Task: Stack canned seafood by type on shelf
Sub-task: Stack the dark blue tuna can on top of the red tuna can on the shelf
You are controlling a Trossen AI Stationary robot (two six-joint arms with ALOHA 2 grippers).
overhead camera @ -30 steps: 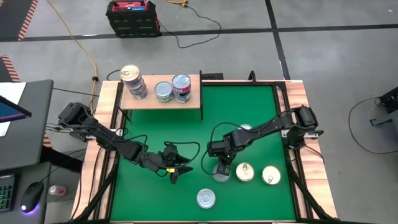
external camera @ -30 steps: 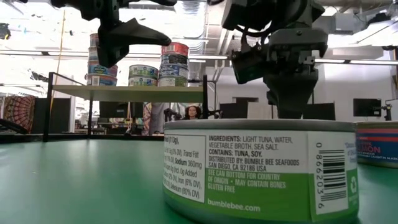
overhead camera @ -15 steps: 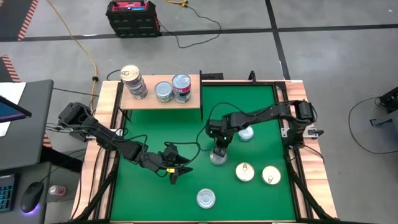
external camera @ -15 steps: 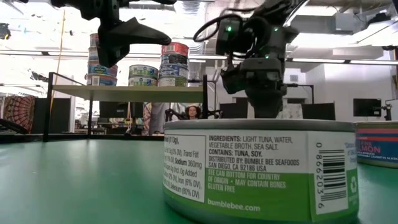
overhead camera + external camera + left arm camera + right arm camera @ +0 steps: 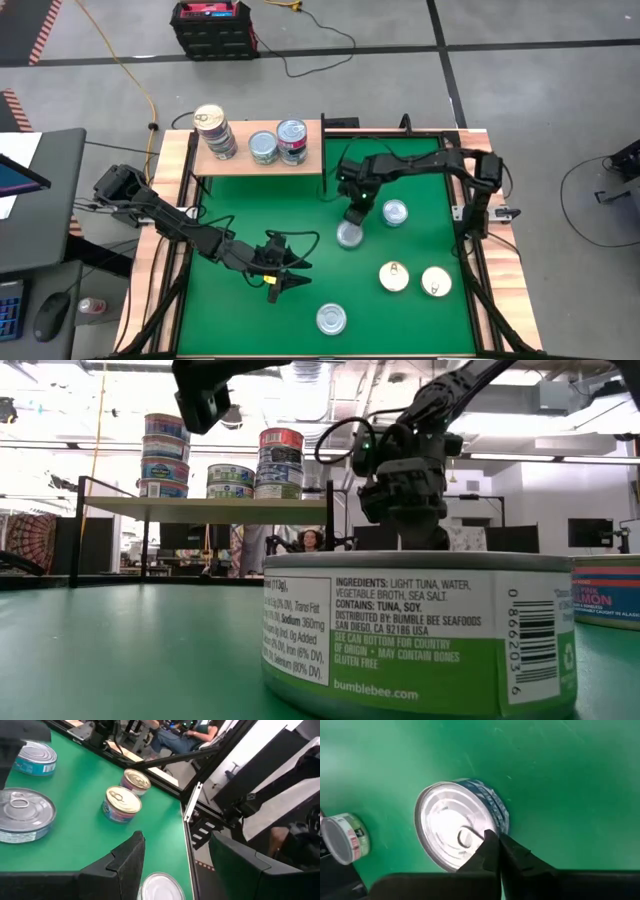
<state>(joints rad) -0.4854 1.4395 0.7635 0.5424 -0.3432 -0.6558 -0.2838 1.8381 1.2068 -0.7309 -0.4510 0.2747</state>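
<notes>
From above, the right gripper [image 5: 351, 222] hung over the green mat [image 5: 240, 200] with its fingers pressed together, its tips at a silver-lidded tin [image 5: 349, 235]; four more tins lay loose on the mat, and three stacks stood on the shelf [image 5: 262, 162] at the far-left corner. Level across the table, a green-labelled tin [image 5: 420, 635] filled the foreground; the left wrist showed the left gripper [image 5: 175, 865] standing part open — holding nothing. The right wrist showed the closed fingertips [image 5: 492, 850] at that tin's lid rim — I could not tell whether they pinched it.

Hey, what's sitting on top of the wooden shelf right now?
On the shelf stand three stacks of tins: a tall one, a short one and a middle one. Anything behind them is covered.
</notes>
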